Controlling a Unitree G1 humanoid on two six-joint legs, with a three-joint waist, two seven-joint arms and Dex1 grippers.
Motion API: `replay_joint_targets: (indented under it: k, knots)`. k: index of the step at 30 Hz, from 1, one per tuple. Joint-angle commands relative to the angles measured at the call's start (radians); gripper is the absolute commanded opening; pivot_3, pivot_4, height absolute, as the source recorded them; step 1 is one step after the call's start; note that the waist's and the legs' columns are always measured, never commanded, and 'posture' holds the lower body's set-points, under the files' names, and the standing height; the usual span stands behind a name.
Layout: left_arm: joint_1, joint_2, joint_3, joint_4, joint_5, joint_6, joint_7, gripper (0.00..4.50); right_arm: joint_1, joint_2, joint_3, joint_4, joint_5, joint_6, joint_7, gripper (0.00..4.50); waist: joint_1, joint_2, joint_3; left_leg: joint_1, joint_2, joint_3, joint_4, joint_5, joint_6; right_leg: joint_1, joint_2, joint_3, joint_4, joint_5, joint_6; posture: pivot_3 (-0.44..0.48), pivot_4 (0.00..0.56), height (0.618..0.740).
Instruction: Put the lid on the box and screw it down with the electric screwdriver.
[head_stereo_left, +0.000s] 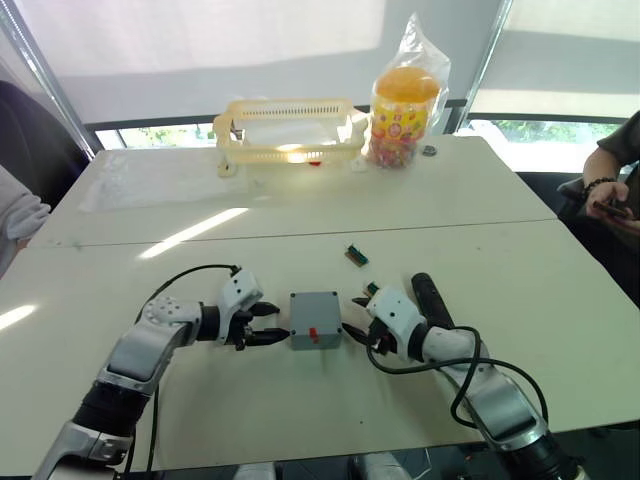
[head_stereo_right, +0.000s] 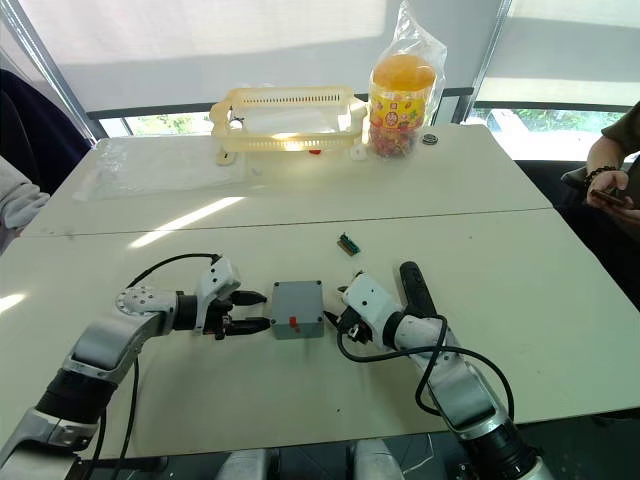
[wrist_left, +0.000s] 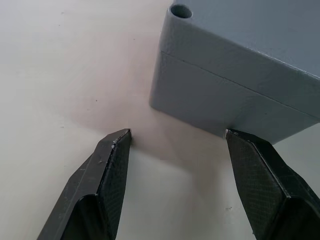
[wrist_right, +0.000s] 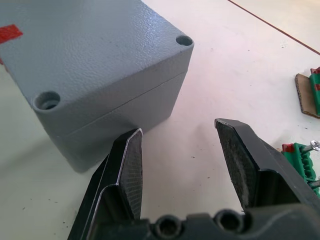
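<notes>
The white surface (head_stereo_left: 560, 300) was seen to carry, at its far edge, a pale yellow basket (head_stereo_left: 288, 130) and a bagged jar of sweets (head_stereo_left: 403, 105). A person's hand (head_stereo_left: 606, 200) was seen at the right edge of the head views.

Near the front, at the middle, the box (head_stereo_left: 315, 320) was found standing between the two grippers, with the lid (wrist_right: 85, 50) already seated on it; a seam ran round the walls just below the top, and a red mark was seen on the side facing the robot. The corner holes in the lid appeared open and dark, so the screws were judged not yet driven, though this could not be told for certain.

The left gripper (head_stereo_left: 265, 325) was held just beside the box's left wall, its fingers (wrist_left: 112, 165) spread apart and holding nothing. The right gripper (head_stereo_left: 355, 320) was held just beside the right wall, its fingers (wrist_right: 127, 170) likewise spread and empty.

The electric screwdriver (head_stereo_left: 432, 300) was seen lying on the surface beside the right wrist, ungrasped. A small green part (head_stereo_left: 357, 254) lay just beyond the box.

The lid placement was thus judged done; picking up the screwdriver and fastening the corners were judged to remain.
</notes>
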Motion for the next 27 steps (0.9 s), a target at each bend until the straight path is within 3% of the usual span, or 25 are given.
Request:
replay_joint_targets:
  k: [1,8,14,17,21,27]
  knots:
    - [0.001,-0.004,-0.009,-0.042,-0.027,0.006,-0.006,3.06,-0.014,0.010,0.010,-0.022,0.025,-0.026,0.017,2.51,0.000,0.000,0.000,0.000,0.000,0.000,0.000,0.000,0.000,0.000,0.000,0.000,0.000,0.000,0.000,0.000,0.150,0.740]
    - [-0.013,0.020,0.028,-0.025,-0.024,0.001,0.000,3.06,0.002,0.013,-0.029,-0.052,0.041,0.001,0.003,2.51,0.000,0.000,0.000,0.000,0.000,0.000,0.000,0.000,0.000,0.000,0.000,0.000,0.000,0.000,0.000,0.000,0.150,0.740]
    - [-0.106,0.133,0.169,-0.016,-0.143,0.079,-0.062,3.06,0.078,-0.033,-0.224,-0.251,0.184,0.129,0.020,2.51,0.000,0.000,0.000,-0.002,0.000,-0.001,0.000,0.000,0.000,-0.002,0.000,-0.001,0.000,0.000,0.000,0.000,0.150,0.740]
    - [-0.136,0.177,0.187,-0.077,-0.199,0.136,-0.083,2.16,0.082,-0.038,-0.315,-0.319,0.254,0.220,-0.002,2.58,0.000,0.000,0.000,-0.002,0.000,0.000,0.000,0.000,0.000,-0.002,0.000,0.000,0.000,0.000,0.000,0.000,0.150,0.740]
    - [-0.146,0.214,0.159,-0.204,-0.285,0.209,-0.138,0.11,0.046,-0.022,-0.334,-0.305,0.272,0.332,-0.070,2.58,-0.001,0.000,0.000,-0.002,0.000,0.000,0.000,0.000,0.000,-0.002,0.000,0.000,0.000,0.000,0.000,0.000,0.150,0.740]
    - [-0.167,0.245,0.028,-0.303,-0.185,0.155,-0.111,0.04,-0.012,-0.032,-0.276,-0.204,0.242,0.381,-0.126,2.58,-0.002,0.000,0.000,-0.001,0.000,0.000,0.000,0.000,0.000,-0.002,0.000,0.000,-0.001,0.000,0.000,0.000,0.150,0.740]
